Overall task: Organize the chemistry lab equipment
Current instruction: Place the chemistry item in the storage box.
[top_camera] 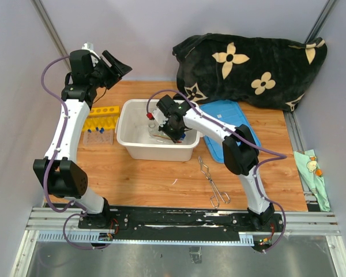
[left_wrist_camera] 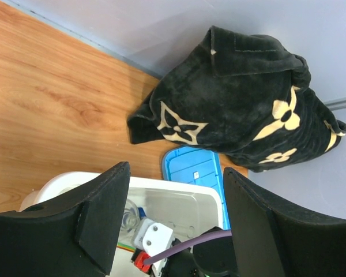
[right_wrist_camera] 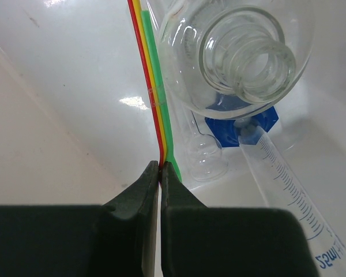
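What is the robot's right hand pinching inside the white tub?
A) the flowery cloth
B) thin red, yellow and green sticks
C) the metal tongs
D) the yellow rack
B: the right gripper is shut on the thin red, yellow and green sticks inside the white tub, while the metal tongs lie out on the table.
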`<move>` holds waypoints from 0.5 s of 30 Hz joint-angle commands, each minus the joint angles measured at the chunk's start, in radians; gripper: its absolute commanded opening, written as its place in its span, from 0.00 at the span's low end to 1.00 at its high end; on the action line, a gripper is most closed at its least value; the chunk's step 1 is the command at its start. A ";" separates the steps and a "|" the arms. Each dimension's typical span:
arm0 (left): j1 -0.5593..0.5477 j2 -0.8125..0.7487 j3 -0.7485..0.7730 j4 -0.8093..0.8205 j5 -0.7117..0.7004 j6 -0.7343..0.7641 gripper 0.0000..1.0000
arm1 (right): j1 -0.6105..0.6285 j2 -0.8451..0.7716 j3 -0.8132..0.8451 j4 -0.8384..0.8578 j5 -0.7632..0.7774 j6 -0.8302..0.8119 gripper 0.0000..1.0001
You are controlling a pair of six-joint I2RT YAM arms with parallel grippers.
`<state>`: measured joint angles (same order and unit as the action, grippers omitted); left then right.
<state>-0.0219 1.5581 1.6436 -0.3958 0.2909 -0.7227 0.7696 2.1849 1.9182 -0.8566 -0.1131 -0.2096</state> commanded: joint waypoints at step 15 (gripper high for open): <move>0.005 0.003 -0.014 0.028 0.028 -0.004 0.70 | -0.029 0.028 -0.016 0.005 -0.022 0.025 0.01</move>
<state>-0.0219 1.5589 1.6360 -0.3950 0.3004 -0.7231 0.7574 2.1994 1.9160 -0.8524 -0.1307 -0.2039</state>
